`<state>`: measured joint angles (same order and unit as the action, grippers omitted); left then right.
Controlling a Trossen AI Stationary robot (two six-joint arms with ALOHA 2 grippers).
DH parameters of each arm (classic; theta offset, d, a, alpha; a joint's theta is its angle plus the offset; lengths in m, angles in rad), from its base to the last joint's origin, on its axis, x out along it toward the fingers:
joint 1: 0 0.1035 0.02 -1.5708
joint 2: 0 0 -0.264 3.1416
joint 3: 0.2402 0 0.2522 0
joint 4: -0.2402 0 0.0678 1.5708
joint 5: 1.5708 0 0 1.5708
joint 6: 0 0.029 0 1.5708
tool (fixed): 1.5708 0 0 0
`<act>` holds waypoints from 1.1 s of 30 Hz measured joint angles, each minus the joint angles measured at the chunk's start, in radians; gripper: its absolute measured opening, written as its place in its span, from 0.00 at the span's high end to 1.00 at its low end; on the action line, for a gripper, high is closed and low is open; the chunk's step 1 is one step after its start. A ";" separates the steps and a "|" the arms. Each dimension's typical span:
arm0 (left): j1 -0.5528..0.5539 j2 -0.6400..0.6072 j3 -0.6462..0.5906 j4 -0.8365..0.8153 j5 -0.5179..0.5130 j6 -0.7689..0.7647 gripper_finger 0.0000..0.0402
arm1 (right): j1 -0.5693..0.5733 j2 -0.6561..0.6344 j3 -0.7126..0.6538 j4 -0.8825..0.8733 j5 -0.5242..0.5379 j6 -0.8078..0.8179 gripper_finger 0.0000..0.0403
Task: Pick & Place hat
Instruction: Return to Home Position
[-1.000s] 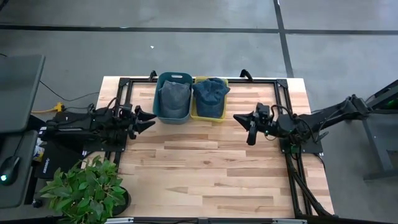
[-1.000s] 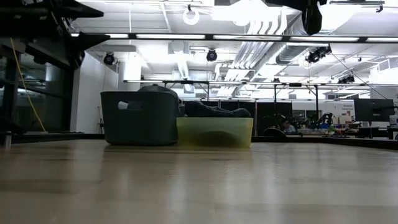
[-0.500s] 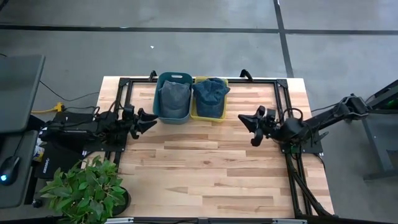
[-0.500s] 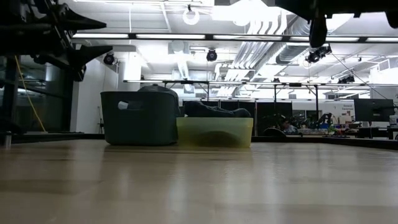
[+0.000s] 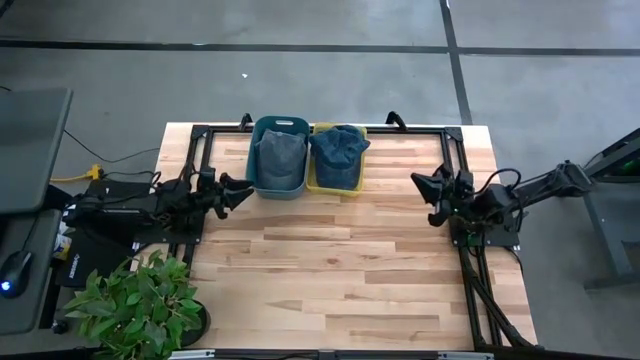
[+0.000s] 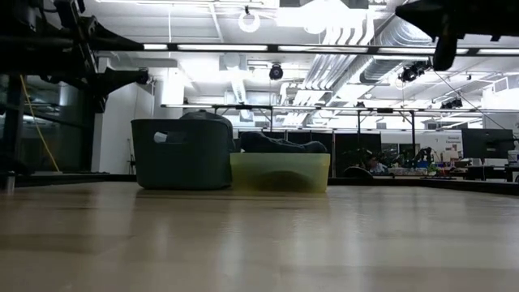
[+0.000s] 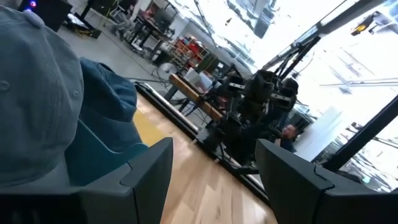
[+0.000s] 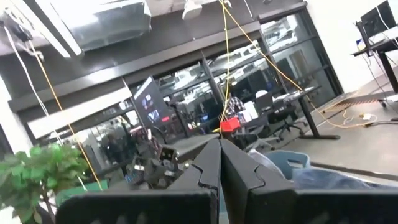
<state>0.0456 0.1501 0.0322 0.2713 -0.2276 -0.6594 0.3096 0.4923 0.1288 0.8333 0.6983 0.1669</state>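
Observation:
A grey hat (image 5: 278, 155) lies in the teal bin (image 5: 262, 128) at the table's far edge. Beside it on the right, a blue hat (image 5: 338, 152) lies in the yellow bin (image 5: 314, 186). In the low view the grey hat (image 6: 206, 116) and the blue hat (image 6: 280, 143) rise above the bin rims. My left gripper (image 5: 245, 188) stands open just left of the teal bin, with nothing between its fingers (image 7: 149, 168). My right gripper (image 5: 420, 182) is shut near the table's right edge, well away from the bins, and holds nothing.
A black frame rail (image 5: 196, 160) runs along the table's left, far and right sides. A potted plant (image 5: 135, 305) stands off the near left corner. Bare wooden tabletop (image 5: 330, 270) stretches from the bins to the near edge.
My right gripper has drawn back toward the table's right edge, away from the bins, while its fingers tipped upward; it stays shut. My left gripper has sunk a little beside the teal bin and stays open. The hats and bins have not moved.

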 joint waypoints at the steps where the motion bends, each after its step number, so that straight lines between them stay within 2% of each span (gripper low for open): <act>1: 0.000 0.000 0.000 -0.002 0.000 0.000 0.44 | 0.000 -0.034 -0.005 -0.043 0.000 0.000 1.00; 17: 0.000 0.000 0.000 -0.021 -0.001 0.000 0.44 | 0.000 -0.478 -0.080 -0.410 -0.028 -0.037 1.00; 24: 0.000 0.003 0.000 -0.085 0.004 0.024 0.44 | -0.021 -0.488 -0.079 -0.554 -0.040 -0.039 1.00; 33: 0.000 0.003 0.000 -0.132 0.005 0.231 0.44 | -0.153 -0.487 -0.080 -0.840 -0.235 0.013 1.00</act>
<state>0.0452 0.1528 0.0319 0.1398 -0.2222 -0.4283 0.1561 0.0055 0.0490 -0.0072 0.4631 0.1802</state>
